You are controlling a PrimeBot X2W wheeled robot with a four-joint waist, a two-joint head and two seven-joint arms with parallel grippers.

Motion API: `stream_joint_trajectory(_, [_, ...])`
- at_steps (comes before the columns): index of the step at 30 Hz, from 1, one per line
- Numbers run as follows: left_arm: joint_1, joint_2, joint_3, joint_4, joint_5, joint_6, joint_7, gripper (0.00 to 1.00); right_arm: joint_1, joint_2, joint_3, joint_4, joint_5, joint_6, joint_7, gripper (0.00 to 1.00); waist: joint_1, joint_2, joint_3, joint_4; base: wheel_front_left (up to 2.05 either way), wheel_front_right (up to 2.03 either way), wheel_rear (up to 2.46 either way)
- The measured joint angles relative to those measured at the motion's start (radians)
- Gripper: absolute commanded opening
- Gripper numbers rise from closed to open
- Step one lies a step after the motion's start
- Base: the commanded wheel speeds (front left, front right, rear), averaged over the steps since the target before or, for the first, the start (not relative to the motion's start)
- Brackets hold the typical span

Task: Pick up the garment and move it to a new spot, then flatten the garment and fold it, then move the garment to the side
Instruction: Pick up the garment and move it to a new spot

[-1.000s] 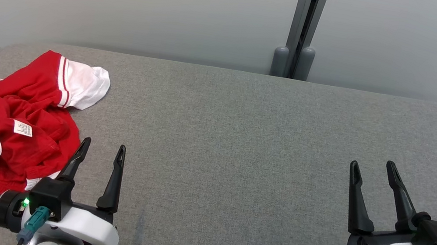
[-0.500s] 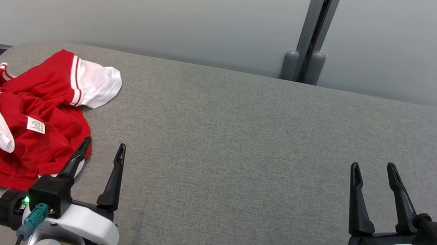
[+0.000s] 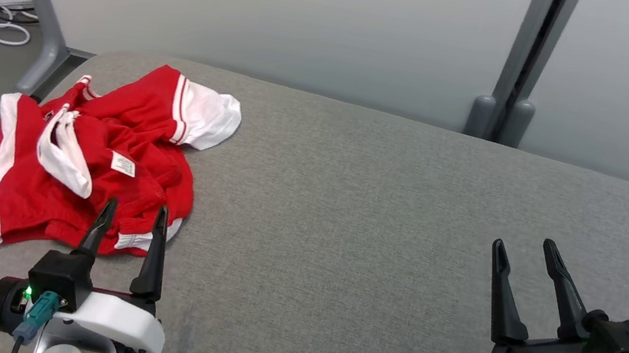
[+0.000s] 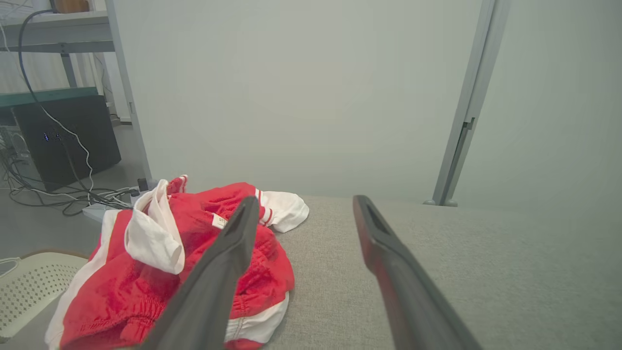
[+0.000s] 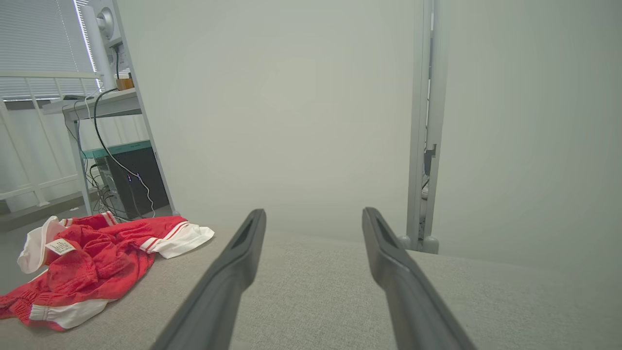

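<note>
Pick-up step is not yet done. The left end effector (image 3: pixel 136 207), wide and empty, hovers at the near edge of the garment (image 3: pixel 99 166). Next it must lower and close. The right end effector (image 3: pixel 522 243) is also wide and empty.

My left end effector (image 3: pixel 136 209) and right end effector (image 3: pixel 522 244) each have two long, tapering black fingers (image 3: pixel 149 264) on a black block (image 3: pixel 60 281) over a white wrist shell (image 3: pixel 118 319). Each carries a teal connector plug (image 3: pixel 38 309); the left shows a green light (image 3: pixel 28 290).
</note>
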Motion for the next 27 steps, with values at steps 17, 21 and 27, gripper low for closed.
stream_joint_trajectory(17, [0.016,-0.001,0.01,0.024,-0.002,0.004,0.0,1.0,0.018,0.0,0.035,0.013,0.016,0.0,0.0,1.0,0.0,0.0,-0.007,0.225,0.0,0.0,0.0])
stream_joint_trajectory(21, [0.017,0.0,0.021,0.029,-0.002,0.003,0.0,1.0,0.018,0.0,0.054,0.02,0.016,0.0,0.0,1.0,0.0001,0.0,-0.005,0.278,0.0,0.0,0.0])
stream_joint_trajectory(27, [0.019,0.0,0.032,0.031,-0.005,0.003,0.0,1.0,0.016,0.0,0.066,0.027,0.014,0.0,0.0,1.0,0.0,0.0,0.0,0.315,0.0,0.0,0.0])
